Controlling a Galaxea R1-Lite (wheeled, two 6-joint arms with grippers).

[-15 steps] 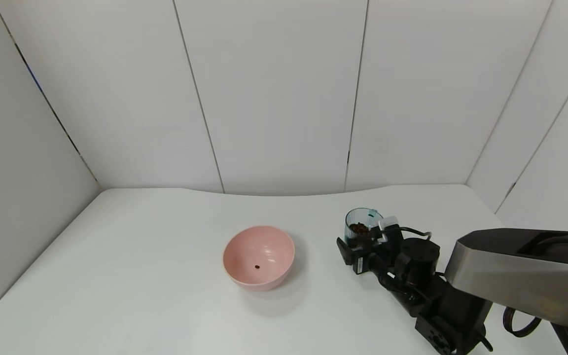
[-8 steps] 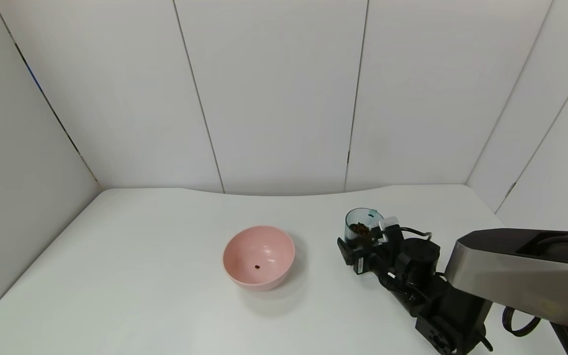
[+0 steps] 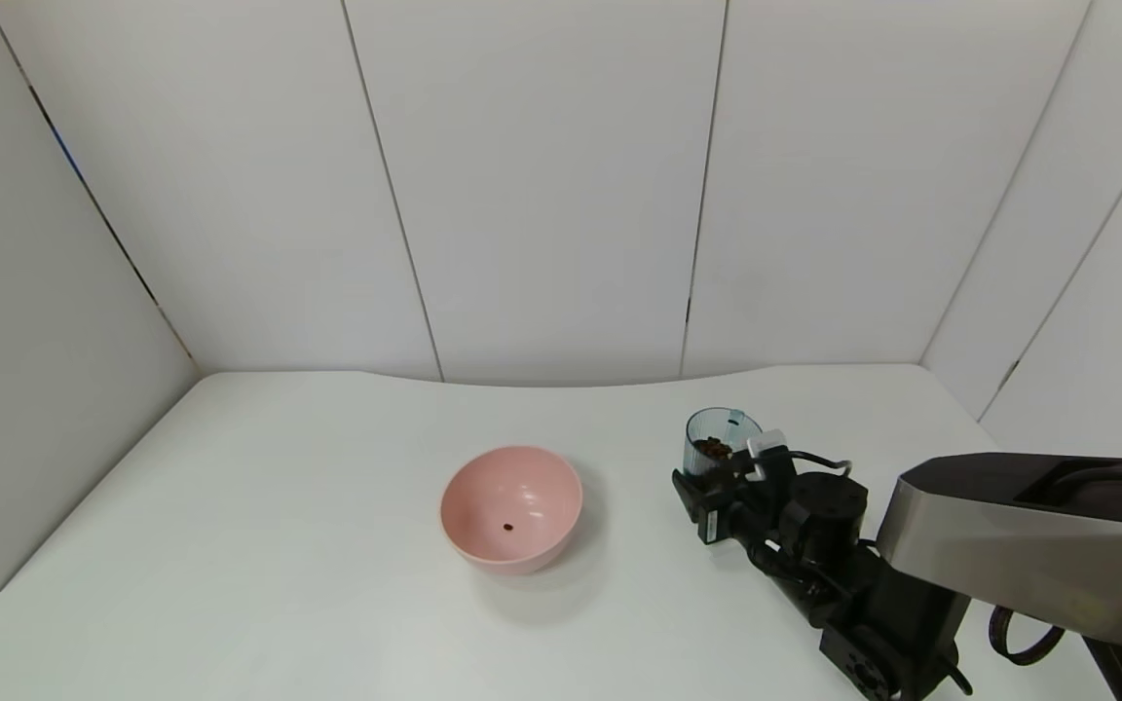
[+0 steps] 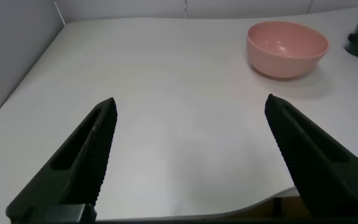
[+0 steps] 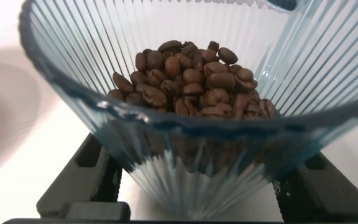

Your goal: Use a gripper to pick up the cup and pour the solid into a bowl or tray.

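Note:
The cup, a ribbed blue-grey tumbler, stands upright on the table's right side with the solid, dark-brown beans, inside. My right gripper reaches in from the near right and is shut on the cup's lower wall. In the right wrist view the cup fills the picture, its beans heaped inside and black fingers on either side. The pale-pink bowl sits at mid-table, left of the cup, with one bean in it. My left gripper hangs open over the table's near left, far from the bowl.
The white table is walled by white panels at the back and both sides. The right arm's silver-and-black link fills the near right corner. In the left wrist view the table's near edge runs just beneath the fingers.
My right gripper has shut on the cup, and the cup has shifted slightly up and to the right in the head view. The bowl has not moved.

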